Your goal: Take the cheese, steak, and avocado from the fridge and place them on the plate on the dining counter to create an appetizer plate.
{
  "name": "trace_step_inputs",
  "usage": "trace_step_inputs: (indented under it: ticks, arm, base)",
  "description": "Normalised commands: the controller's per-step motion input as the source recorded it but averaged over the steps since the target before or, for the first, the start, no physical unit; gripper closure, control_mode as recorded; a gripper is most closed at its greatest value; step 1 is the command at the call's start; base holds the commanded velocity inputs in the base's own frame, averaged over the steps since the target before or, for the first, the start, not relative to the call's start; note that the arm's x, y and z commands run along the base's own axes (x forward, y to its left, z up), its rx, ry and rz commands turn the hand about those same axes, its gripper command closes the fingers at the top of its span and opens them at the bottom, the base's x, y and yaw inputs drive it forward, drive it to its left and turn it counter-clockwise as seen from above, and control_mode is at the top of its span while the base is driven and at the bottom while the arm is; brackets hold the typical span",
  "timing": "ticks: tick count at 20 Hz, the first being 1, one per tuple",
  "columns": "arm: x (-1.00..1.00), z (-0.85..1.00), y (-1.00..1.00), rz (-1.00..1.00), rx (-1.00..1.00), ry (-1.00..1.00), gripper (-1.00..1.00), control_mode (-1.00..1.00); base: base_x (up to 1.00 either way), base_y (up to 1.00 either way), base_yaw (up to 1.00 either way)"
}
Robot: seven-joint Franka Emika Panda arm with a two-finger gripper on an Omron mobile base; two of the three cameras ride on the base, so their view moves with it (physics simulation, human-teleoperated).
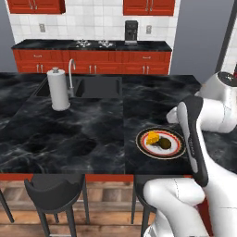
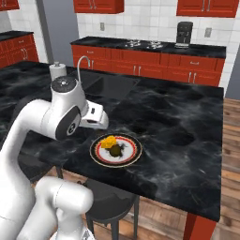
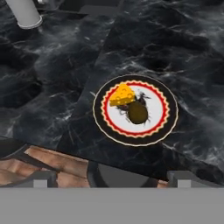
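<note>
From the left base view, the plate (image 1: 160, 142) sits on the glossy black surface of the dining counter (image 1: 69, 134), near its front edge and well apart from the paper towel roll (image 1: 59, 89) and the sink (image 1: 99, 86); the cheese (image 1: 152, 137) lies on the plate's left half, touching a dark lump (image 1: 165, 143) beside it, and the arm's white links cross just right of the plate. From the right base view, the same plate (image 2: 116, 150) carries the cheese (image 2: 108, 141) and the dark lump (image 2: 115, 150), with the wrist raised just to its left. In the hand view the plate (image 3: 135, 109) lies below and ahead, the yellow wedge (image 3: 122, 95) leaning against the lump (image 3: 138, 112), which looks brown-green and rounded; whether it is the avocado, the steak, or both pressed together I cannot tell. The jaws (image 3: 109, 183) stand spread about as wide as they go, their tips far apart at the bottom edge, with nothing between them. My judgement: the cheese is delivered, at least one more item too, and possibly one fetch from the fridge remains.
</note>
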Motion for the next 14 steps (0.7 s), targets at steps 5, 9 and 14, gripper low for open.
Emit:
trace_step_inputs:
  ticks: [5,9,14]
  arm:
    - [-0.20,0.31,0.56,0.00,-0.27,0.00,-1.00,-1.00]
    - [-0.06,0.00,0.06,0.00,-0.11,0.00,-1.00,-1.00]
    - [-0.13,0.00,0.00,0.00,0.00,-0.01,-1.00,1.00]
  base:
    - [0.00,0.00,0.00]
    - [0.00,0.00,0.00]
    - [-0.45,-0.13,-0.01]
